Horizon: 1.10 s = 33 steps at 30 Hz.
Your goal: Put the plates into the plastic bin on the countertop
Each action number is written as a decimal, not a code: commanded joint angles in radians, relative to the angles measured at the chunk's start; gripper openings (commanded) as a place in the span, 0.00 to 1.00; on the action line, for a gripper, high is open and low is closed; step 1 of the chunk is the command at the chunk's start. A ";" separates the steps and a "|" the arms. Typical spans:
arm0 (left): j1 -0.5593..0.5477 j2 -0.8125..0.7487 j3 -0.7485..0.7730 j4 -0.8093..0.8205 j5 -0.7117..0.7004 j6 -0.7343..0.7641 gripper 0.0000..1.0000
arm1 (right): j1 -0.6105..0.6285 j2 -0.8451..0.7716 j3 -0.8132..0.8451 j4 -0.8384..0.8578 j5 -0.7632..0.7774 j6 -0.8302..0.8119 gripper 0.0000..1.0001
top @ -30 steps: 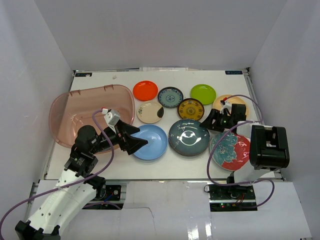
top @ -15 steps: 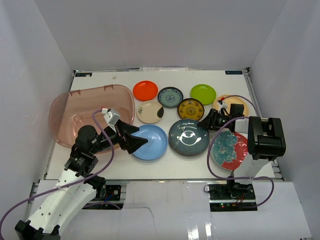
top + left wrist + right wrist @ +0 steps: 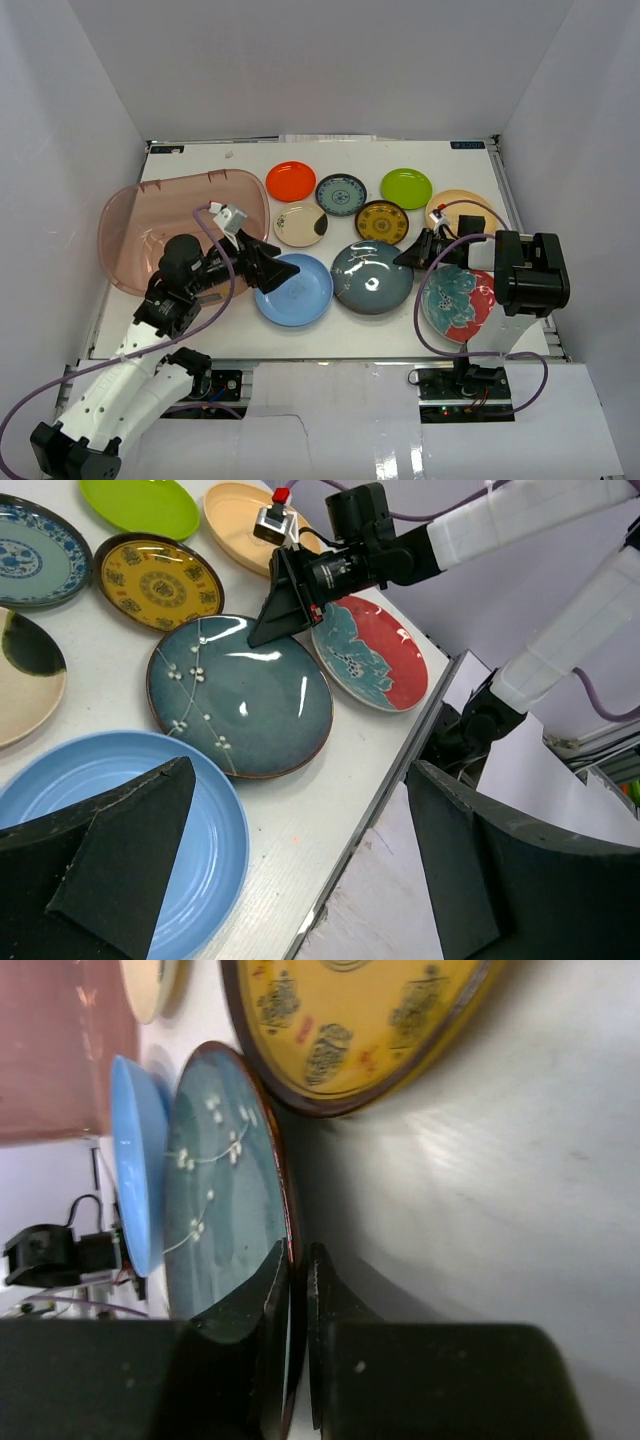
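Observation:
My right gripper [image 3: 408, 258] is shut on the right rim of the dark teal plate [image 3: 370, 277], one finger above the rim and one under it, as the right wrist view shows [image 3: 297, 1250]. The teal plate [image 3: 215, 1210] touches the light blue plate [image 3: 300, 292]. My left gripper [image 3: 280, 272] hangs open over the blue plate's left part, nothing between its fingers [image 3: 300, 780]. The plastic bin [image 3: 150, 215] stands at the left on the countertop [image 3: 330, 330]. Orange [image 3: 290, 181], blue-patterned [image 3: 341, 193], lime green [image 3: 406, 187], yellow-brown [image 3: 382, 219], cream [image 3: 300, 225], tan [image 3: 455, 205] and floral [image 3: 458, 303] plates lie flat.
White walls enclose the countertop on three sides. The right arm's purple cable [image 3: 425, 320] loops over the floral plate. The table's near edge [image 3: 390, 780] runs just beyond the blue and teal plates.
My right gripper has slid left onto the teal plate's rim and shut on it; the plate has shifted a little left. My left arm's wrist has shifted slightly, jaws still wide.

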<state>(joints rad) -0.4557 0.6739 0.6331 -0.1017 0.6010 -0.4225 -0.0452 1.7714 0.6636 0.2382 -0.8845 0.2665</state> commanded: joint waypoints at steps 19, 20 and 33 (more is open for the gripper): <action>-0.006 0.280 0.266 -0.208 -0.032 -0.078 0.86 | 0.014 -0.590 0.041 0.038 -0.063 0.324 0.08; -0.006 0.294 0.261 -0.205 -0.030 -0.082 0.85 | 0.024 -0.613 0.045 0.070 -0.062 0.365 0.08; -0.009 0.475 0.231 0.026 0.036 -0.170 0.77 | 0.209 -0.555 0.166 0.317 -0.079 0.593 0.08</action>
<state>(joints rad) -0.4587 1.1328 0.8528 -0.1688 0.5953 -0.5652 0.1261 1.2057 0.7544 0.3828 -0.8997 0.7254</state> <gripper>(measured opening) 0.783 0.127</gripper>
